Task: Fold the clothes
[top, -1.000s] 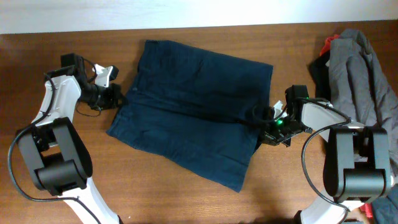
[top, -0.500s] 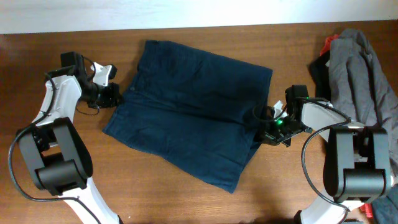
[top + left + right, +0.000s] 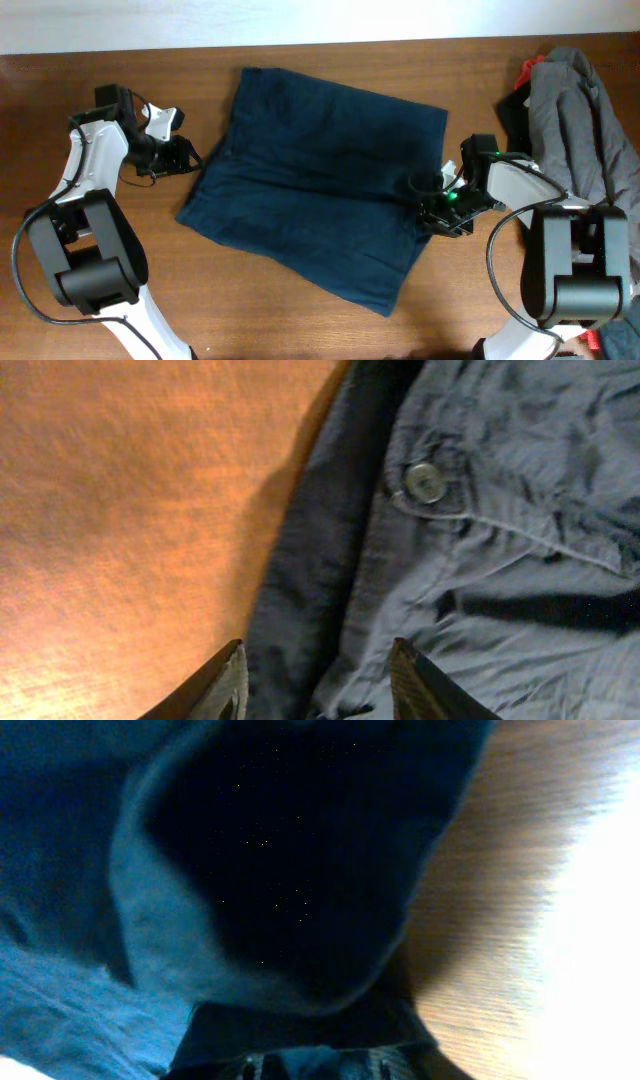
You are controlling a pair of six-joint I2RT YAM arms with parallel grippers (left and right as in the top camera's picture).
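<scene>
Shorts (image 3: pixel 320 180) of dark navy woven cloth lie spread flat in the middle of the wooden table (image 3: pixel 300 330), waistband toward the left arm and leg hems toward the right arm. Compared with a second ago the whole garment sits a little farther toward the right arm's side, and its lower corner reaches slightly nearer the table's near edge.

The left gripper (image 3: pixel 190 157) is at the waistband edge. A second ago it looked clamped there. Now the wrist view shows its fingers (image 3: pixel 225 685) standing well apart, with the dark waistband edge lying loose in the gap and nothing pinched. A waistband button (image 3: pixel 425 480) sits just beyond.

The right gripper (image 3: pixel 428 190) is at the hem edge, in about the same spot as before. In its wrist view dark cloth fills most of the picture. The two tips barely show at the bottom, apart, with no clear pinch on the cloth.

A grey garment (image 3: pixel 585 130) lies heaped at the table's far right, well apart from the shorts.
</scene>
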